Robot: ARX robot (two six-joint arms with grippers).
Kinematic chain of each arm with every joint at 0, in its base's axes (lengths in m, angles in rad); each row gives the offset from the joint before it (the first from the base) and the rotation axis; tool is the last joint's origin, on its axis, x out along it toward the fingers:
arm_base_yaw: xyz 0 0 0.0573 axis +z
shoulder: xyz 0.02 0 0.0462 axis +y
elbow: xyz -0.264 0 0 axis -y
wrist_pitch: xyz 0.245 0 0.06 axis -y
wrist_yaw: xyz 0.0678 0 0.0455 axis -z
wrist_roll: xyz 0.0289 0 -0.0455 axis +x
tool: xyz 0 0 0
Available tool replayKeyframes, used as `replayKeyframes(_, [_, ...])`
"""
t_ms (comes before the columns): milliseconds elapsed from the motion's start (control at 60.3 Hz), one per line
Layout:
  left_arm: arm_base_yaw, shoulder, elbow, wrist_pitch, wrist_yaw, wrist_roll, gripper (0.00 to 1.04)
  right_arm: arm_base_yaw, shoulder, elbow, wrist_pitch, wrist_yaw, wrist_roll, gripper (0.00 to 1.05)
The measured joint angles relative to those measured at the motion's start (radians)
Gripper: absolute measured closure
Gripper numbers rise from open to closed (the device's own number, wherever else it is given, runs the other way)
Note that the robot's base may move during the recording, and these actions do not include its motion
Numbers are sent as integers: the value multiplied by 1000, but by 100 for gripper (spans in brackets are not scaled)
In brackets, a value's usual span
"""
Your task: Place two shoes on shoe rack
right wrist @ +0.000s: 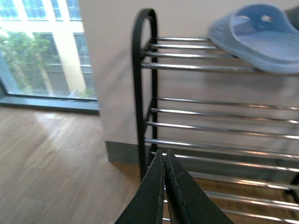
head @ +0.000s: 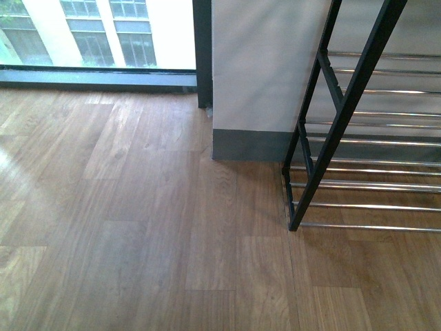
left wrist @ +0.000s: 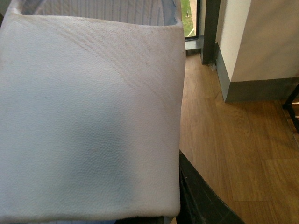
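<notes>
Shoe rack (right wrist: 196,107) on wood floor (head: 138,227); pale blue slide (right wrist: 257,39) on top tier

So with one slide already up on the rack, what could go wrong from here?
The slide on the top tier lies on thin chrome bars; a knock could shift it or drop it. The second slide fills the left wrist view, so that hand may approach the rack half blind. The right hand, shut and empty near the frame, could get in the way.

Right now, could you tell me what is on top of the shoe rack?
One pale blue slide lies on the shoe rack's top bars, partly cut off by the picture's edge. Anything further along is out of view.
</notes>
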Motion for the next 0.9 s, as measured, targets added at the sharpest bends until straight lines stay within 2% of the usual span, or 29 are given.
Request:
replayKeyframes(100, [0, 0, 0, 0, 0, 0, 103, 4, -24, -6, -17, 11, 0, 103])
replayKeyframes(182, [0, 0, 0, 0, 0, 0, 103, 6, -122, -12, -135, 11, 0, 103])
replayKeyframes(315, [0, 0, 0, 0, 1, 0, 103, 7, -182, -27, -146, 12, -1, 103])
replayKeyframes(896, [0, 0, -1, 0, 0, 0, 103, 8, -201, -28, -149, 12, -1, 11])
